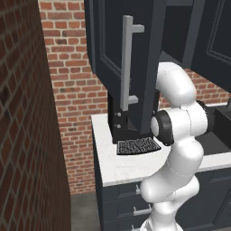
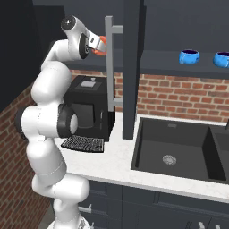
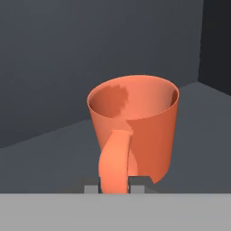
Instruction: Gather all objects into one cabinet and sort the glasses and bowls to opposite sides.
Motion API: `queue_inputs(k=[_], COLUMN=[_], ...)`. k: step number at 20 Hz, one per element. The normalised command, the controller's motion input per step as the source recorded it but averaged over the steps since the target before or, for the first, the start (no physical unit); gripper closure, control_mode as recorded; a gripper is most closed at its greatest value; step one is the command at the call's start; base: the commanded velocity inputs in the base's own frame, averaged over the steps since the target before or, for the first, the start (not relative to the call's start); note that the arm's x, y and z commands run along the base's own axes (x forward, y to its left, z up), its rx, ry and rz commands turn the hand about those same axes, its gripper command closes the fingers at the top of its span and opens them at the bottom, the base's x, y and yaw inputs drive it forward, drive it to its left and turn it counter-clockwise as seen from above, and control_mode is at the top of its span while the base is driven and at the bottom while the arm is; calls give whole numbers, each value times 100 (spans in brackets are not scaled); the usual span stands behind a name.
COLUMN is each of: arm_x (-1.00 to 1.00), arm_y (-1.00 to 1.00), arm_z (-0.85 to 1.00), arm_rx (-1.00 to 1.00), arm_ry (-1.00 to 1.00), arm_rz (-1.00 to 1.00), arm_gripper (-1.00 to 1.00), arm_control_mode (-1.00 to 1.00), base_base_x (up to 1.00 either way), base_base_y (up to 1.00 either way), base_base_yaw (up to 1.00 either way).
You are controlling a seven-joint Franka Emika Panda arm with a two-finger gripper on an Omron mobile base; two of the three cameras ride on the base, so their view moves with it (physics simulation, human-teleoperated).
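A red brick wall [image 1: 27, 135] stood close along my left side, and a second brick wall [image 2: 188, 96] ran behind the white counter [image 1: 135, 167], so the floor gap at that corner was narrow. Above the counter hung the dark slate-grey cabinet [image 1: 180, 27], its tall door [image 1: 115, 54] swung open toward me, the long grey bar handle [image 1: 127, 63] standing out from its face. The door's edge hung in front of the black coffee machine [image 2: 89, 107], whose grated drip tray [image 2: 82, 143] lay on the counter below. To the right, a dark sink [image 2: 174, 150] was sunk into the counter, with open space above it up to the cabinet shelf [image 2: 179, 67]. Two bright-blue bowls [image 2: 189, 56] sat on that shelf, well to the right of the door and apart from each other. My arm rose from the base, folded at the elbow, and reached high, the wrist passing just left of the door's handle into the cabinet. My gripper [image 3: 114, 186] was clenched on the handle of the orange cup [image 3: 135, 126], one finger on each side of it. The cup stood upright on the grey cabinet floor, with bare shelf around it and the back wall behind.
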Motion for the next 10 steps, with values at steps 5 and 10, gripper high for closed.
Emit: queue_inputs(k=[5,10], arm_x=[-45,-77], arm_y=[-16,0], arm_z=[0,0], arm_rx=[10,8], arm_ry=[-2,-7], arm_rz=[0,0], arm_gripper=[100,100], arm_control_mode=[-100,-100], base_base_x=[0,0], base_base_y=[0,0], base_base_yaw=[0,0])
